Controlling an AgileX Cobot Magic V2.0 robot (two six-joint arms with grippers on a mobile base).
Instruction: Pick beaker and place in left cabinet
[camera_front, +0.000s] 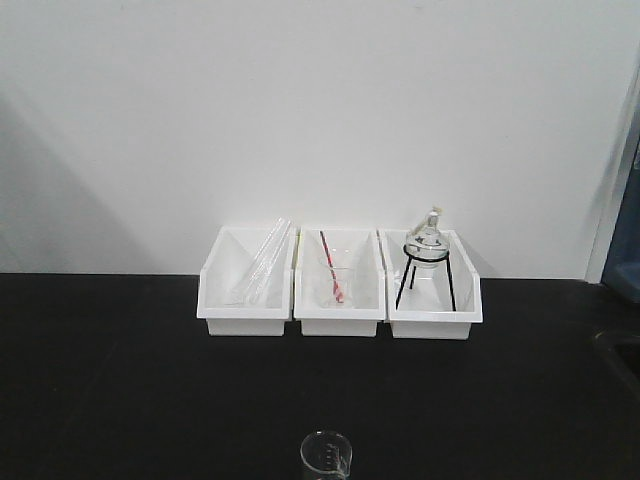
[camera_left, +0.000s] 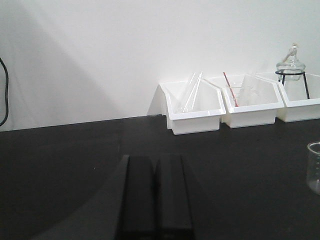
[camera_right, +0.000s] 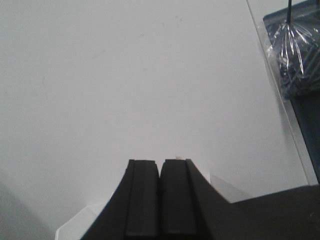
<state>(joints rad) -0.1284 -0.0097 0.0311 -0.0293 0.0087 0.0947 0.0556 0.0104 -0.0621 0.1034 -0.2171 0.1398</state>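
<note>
The small clear beaker (camera_front: 326, 455) stands upright on the black table at the bottom centre of the front view. Its edge also shows at the right border of the left wrist view (camera_left: 315, 165). My left gripper (camera_left: 155, 161) is shut and empty, low over the table, well to the left of the beaker. My right gripper (camera_right: 160, 162) is shut and empty, pointing up at the white wall. The left cabinet is the left white bin against the wall. Neither gripper shows in the front view.
Three white bins stand against the wall: the left bin (camera_front: 246, 283) holds glass tubes, the middle bin (camera_front: 340, 285) a clear beaker with a red rod, the right bin (camera_front: 432, 290) a round flask on a black tripod. A blue object (camera_right: 295, 55) is at the right.
</note>
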